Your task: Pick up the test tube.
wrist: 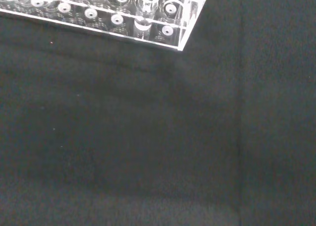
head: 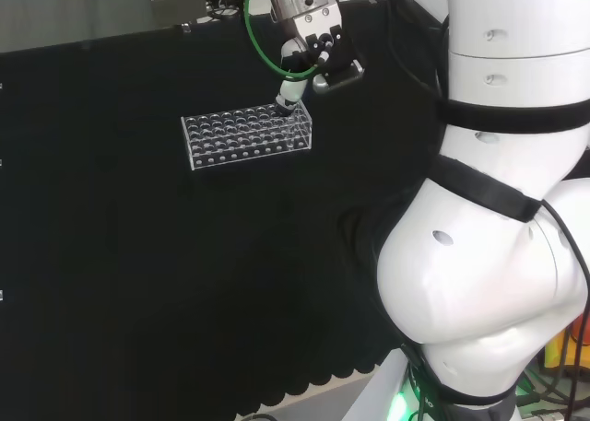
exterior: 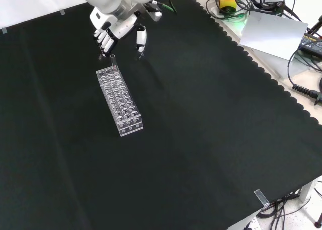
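A clear test tube rack (exterior: pixel 119 99) lies on the black cloth; I also see it in the head view (head: pixel 247 137) and its corner in the wrist view (wrist: pixel 177 35). One clear test tube (exterior: pixel 113 62) stands upright in a hole at the rack's far end in the front view, which is its right end in the head view (head: pixel 282 111); up close, the wrist view shows the tube (wrist: pixel 145 11). The hand (exterior: pixel 116 24) hovers just above that end. Its fingers (exterior: pixel 103 41) and thumb (exterior: pixel 142 39) point down and stand apart, with the tube's top below and between them, held by neither.
The arm's big white links (head: pixel 498 209) stand at the head view's right. Black cloth spreads wide around the rack. Cables and a grey box (exterior: pixel 274 31) lie beyond the cloth's scalloped edge at the front view's top right.
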